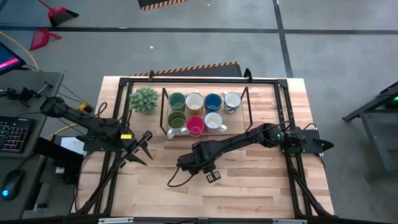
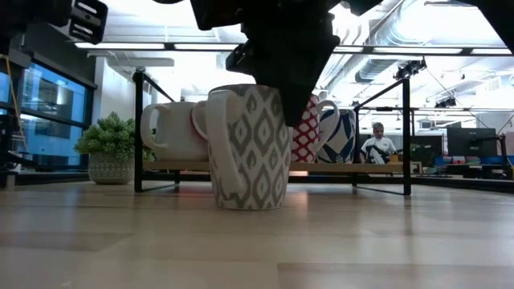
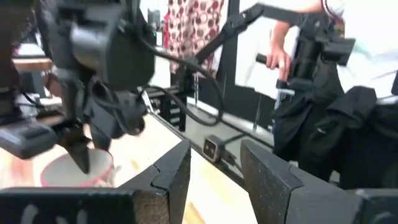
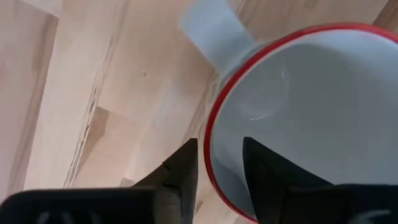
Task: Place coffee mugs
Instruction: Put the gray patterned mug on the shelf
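A white mug with a grey pattern and a red rim (image 2: pixel 245 148) stands upright on the table in front of the rack; the right arm hides it in the high view. My right gripper (image 4: pixel 219 149) is open above it, pointing down. One finger is outside the red rim (image 4: pixel 211 134) and one inside, beside the handle (image 4: pixel 211 31), with a gap showing. Seven more mugs sit in the black rack (image 1: pixel 165 109): teal (image 1: pixel 177 101), cream (image 1: pixel 195 101), blue (image 1: pixel 213 101), white (image 1: pixel 232 101), olive (image 1: pixel 176 119), red (image 1: pixel 194 125), white (image 1: pixel 212 121). My left gripper (image 1: pixel 143 148) hovers open to the left.
A spiky potted plant (image 1: pixel 144 99) stands left of the rack. A black frame (image 1: pixel 280 84) runs round the tabletop. Bare wood (image 1: pixel 249 186) lies toward the near edge. A person (image 2: pixel 376 144) sits in the room beyond the table.
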Available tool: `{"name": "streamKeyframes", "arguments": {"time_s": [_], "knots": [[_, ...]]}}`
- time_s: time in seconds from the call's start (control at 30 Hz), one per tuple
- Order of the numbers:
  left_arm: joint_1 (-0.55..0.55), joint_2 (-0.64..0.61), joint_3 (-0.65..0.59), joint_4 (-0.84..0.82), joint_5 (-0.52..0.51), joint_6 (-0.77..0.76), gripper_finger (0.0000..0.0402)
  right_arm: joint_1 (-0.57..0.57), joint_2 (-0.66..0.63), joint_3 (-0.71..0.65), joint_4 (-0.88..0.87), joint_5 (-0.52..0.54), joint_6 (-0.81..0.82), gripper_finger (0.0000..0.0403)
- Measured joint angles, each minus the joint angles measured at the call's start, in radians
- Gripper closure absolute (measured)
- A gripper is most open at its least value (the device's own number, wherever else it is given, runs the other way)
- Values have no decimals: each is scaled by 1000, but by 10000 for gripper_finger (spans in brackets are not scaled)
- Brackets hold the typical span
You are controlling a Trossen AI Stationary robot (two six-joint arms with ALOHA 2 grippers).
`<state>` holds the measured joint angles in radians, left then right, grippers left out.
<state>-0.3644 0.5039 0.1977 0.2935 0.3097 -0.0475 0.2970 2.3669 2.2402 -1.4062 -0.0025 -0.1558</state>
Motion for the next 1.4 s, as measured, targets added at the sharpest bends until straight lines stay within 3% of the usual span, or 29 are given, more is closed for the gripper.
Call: {"name": "streamKeyframes", "arguments": {"time_s": [0.4,0.97,1.23,1.4], "knots": [[-146,61,0,20,-164,0,273,4,-1,24,43,-7,-6,289],[-248,115,0,19,-255,-1,273,7,-54,24,42,-9,109,289],[-290,179,0,19,-319,-12,273,30,-69,118,63,-158,212,289],[-316,226,0,78,-381,-81,273,46,-123,117,121,-282,380,289]]}}
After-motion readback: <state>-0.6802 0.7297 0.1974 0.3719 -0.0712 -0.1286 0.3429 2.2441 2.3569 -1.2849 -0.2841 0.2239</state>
